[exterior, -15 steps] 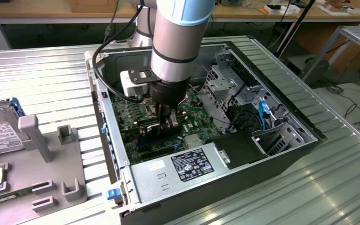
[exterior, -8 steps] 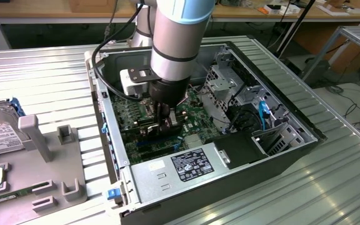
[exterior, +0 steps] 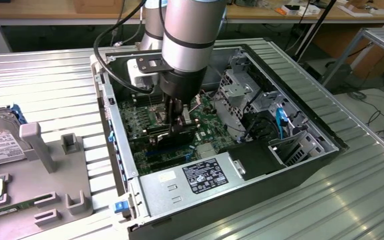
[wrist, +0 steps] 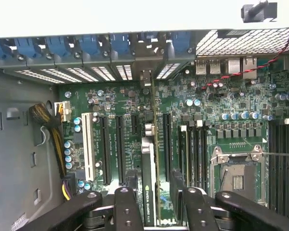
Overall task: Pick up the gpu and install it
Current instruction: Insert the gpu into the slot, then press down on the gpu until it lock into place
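Gpu [wrist: 150, 178] is seen standing on edge in a motherboard [wrist: 183, 110] slot, between the parted gripper [wrist: 154, 202] fingers, not clamped. Full, level seating should be checked; any withdrawal is best made straight, without nudging.

Lab: workbenches [exterior: 38, 10], cables [exterior: 379, 112], open PC case [exterior: 299, 165]
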`<state>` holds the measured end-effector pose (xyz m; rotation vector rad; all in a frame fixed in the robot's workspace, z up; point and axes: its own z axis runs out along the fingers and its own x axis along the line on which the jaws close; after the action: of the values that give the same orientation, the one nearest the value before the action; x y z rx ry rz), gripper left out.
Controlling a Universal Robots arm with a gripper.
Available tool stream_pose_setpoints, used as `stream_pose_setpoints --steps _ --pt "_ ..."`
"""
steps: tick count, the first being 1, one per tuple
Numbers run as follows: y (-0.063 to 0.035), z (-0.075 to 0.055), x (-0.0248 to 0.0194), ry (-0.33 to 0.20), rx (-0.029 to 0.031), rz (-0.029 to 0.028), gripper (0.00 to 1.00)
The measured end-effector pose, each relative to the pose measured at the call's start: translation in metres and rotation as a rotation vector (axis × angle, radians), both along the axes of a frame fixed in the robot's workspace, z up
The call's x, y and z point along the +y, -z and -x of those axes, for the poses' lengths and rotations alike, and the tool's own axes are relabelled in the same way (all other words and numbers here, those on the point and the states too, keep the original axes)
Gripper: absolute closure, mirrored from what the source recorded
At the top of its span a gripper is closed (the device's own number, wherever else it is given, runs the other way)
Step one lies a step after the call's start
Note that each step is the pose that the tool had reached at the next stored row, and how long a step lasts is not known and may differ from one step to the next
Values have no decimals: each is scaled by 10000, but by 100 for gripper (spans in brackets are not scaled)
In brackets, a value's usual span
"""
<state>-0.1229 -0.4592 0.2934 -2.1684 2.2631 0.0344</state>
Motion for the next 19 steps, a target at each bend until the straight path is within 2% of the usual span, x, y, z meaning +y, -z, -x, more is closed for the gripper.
stream_pose_setpoints --steps 1,4,5,7,19 --pt "0 0 0 0 0 1 62" --pt "0 0 0 0 1 1 80" --pt "-1 0 0 1 1 1 80" --pt "0 0 0 0 0 1 89" --pt "0 0 0 0 0 0 89"
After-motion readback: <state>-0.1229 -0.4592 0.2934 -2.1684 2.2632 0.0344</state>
